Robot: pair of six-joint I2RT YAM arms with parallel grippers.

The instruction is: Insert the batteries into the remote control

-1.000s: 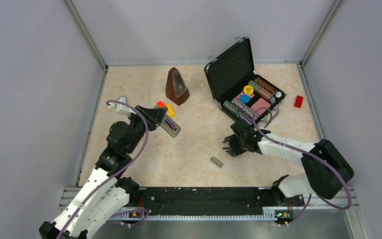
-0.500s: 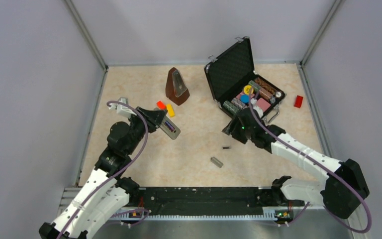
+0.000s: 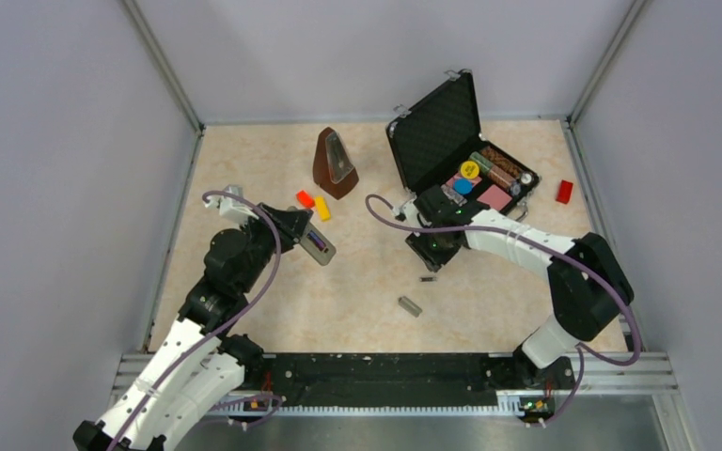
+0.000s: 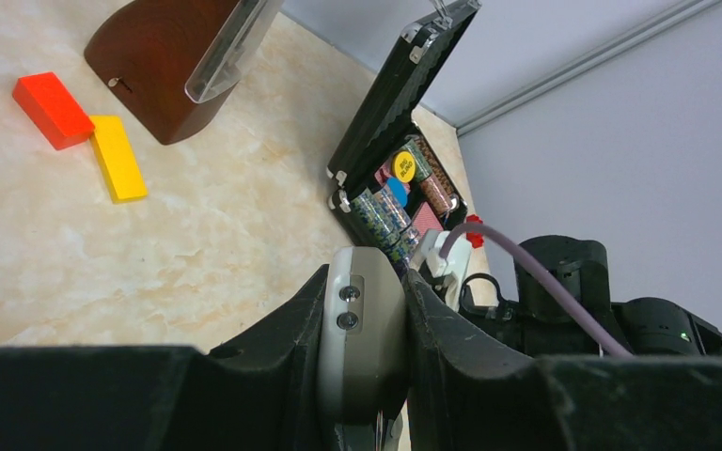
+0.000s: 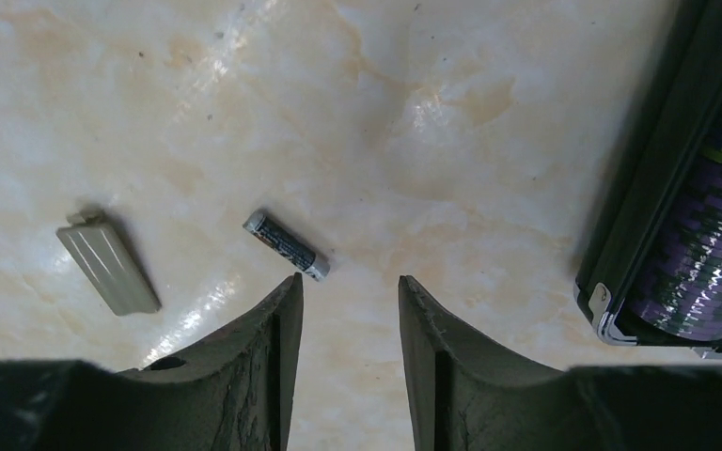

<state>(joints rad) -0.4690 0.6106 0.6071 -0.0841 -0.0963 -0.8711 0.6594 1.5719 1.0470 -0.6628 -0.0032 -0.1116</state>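
The dark grey battery (image 3: 427,278) (image 5: 287,245) lies flat on the table (image 3: 357,282), a little right of the middle and nearer the near edge than the far one. The right gripper (image 3: 432,256) (image 5: 343,310) hangs just on the far side of it, jaws spread with only bare table between them. In the right wrist view the battery lies just past the tip of one of the fingers (image 5: 277,348), off to that side and outside the gap. It lies slantwise to the fingers, and whether they touch cannot be told.

The grey cover piece (image 3: 409,305) (image 5: 108,268) lies flat a short way off from the battery, toward the near edge.

The remote control (image 3: 317,244) (image 4: 362,348) is over the left half of the table, well apart from the loose battery. The left gripper (image 3: 299,230) (image 4: 362,376) is clamped on its front and back faces, with the grey back upward. The bluish-purple battery (image 3: 318,241) shows as a dark strip in that back.

Just beyond the remote, toward the far edge, a red block (image 3: 305,198) (image 4: 52,108) and a yellow block (image 3: 321,208) (image 4: 117,155) lie side by side, near a brown metronome (image 3: 335,162). An open black case (image 3: 437,127) (image 4: 400,94) of coloured chips stands by the far right corner, just behind the right gripper.
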